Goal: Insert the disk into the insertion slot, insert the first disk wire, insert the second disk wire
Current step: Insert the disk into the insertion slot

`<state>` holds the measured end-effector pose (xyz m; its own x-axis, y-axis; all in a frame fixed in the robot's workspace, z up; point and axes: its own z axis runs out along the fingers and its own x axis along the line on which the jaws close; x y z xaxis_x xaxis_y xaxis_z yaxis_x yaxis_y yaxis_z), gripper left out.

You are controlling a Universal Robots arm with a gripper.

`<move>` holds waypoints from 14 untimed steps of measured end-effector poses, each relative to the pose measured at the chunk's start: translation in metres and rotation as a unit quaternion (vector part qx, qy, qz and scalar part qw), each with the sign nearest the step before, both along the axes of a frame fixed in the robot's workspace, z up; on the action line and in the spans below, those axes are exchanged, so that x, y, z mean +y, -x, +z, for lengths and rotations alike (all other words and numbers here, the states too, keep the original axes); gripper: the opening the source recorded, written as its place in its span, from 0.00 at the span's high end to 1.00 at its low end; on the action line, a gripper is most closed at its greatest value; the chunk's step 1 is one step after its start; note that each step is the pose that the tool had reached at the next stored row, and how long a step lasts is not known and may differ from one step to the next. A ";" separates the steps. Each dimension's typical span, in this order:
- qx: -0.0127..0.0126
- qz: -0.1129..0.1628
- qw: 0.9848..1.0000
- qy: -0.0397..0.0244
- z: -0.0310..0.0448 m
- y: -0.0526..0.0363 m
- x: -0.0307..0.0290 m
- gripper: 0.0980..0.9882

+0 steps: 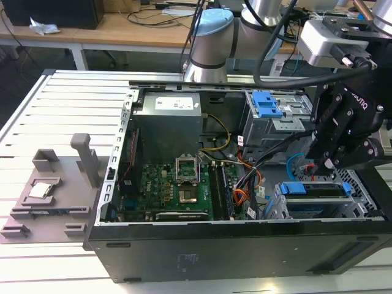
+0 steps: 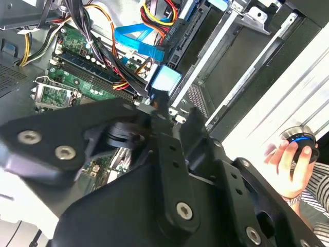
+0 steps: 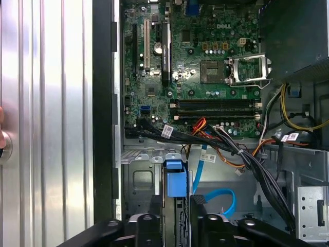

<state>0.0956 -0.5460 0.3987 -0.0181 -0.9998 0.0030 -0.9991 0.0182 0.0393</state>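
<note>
The disk (image 1: pixel 312 191) stands on edge in the insertion slot (image 1: pixel 277 207), a perforated silver cage at the case's corner on the exterior view's right. Its blue carrier shows in both wrist views (image 3: pixel 175 180) (image 2: pixel 165 80). My black gripper (image 1: pixel 318 166) hangs just above the disk's upper edge. In the first wrist view the gripper (image 3: pixel 176 226) is open, its fingers straddling that edge. A loose blue data cable (image 1: pixel 295 164) (image 3: pixel 218 198) loops beside the cage, next to a bundle of black, orange and red wires (image 3: pixel 247 159).
A grey bay with blue latch tabs (image 1: pixel 267 104) sits behind the cage. The green motherboard (image 1: pixel 177 190) and power supply (image 1: pixel 168 113) fill the case's left half in the exterior view. A grey fixture (image 1: pixel 49 190) lies on the slatted table. A person's hand (image 2: pixel 293 159) holds a knob beside the case.
</note>
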 end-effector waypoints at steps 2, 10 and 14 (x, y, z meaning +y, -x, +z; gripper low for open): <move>0.000 0.000 1.000 0.000 0.0000 0.0000 0.0000 0.91; 0.000 0.000 1.000 0.000 -0.0001 0.0000 0.0000 0.99; 0.000 0.000 1.000 0.000 -0.0003 -0.0022 0.0000 0.99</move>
<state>0.0978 -0.5460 0.3984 -0.0181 -0.9998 0.0027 -0.9991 0.0182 0.0393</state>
